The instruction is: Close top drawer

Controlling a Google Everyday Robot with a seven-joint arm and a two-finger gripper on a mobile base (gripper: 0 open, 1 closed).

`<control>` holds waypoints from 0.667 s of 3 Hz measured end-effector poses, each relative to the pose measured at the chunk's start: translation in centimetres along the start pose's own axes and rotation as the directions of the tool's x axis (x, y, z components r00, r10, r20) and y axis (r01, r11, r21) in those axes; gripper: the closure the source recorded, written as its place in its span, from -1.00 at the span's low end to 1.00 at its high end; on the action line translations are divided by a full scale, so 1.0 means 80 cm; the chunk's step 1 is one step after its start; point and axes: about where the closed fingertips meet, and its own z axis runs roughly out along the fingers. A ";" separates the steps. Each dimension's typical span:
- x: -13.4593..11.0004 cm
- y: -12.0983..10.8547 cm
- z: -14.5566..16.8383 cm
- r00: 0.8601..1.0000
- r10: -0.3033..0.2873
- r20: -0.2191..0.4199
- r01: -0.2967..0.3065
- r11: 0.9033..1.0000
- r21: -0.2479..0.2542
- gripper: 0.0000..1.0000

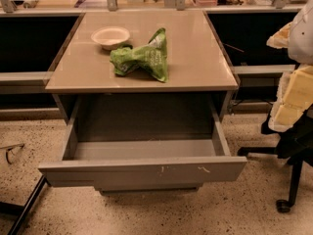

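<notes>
The top drawer (142, 173) of the grey cabinet stands pulled far out toward me. Its flat front has small whitish scuff marks (183, 169) right of centre. The grey box interior (144, 126) is empty. My gripper shows at the right edge of the camera view. A pale rounded shape (303, 31) at the upper right edge may be part of my arm, and it is well away from the drawer.
On the beige cabinet top (195, 58) sit a white bowl (111, 36) and a crumpled green chip bag (144, 58). A black office chair stands at the right. A black slanted leg (24, 207) crosses the speckled floor at bottom left.
</notes>
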 end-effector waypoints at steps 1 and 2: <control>0.000 0.000 0.000 1.000 0.000 0.000 0.000 1.000 0.000 -1.00; 0.005 0.008 0.033 1.000 0.001 0.016 -0.001 1.000 -0.024 -1.00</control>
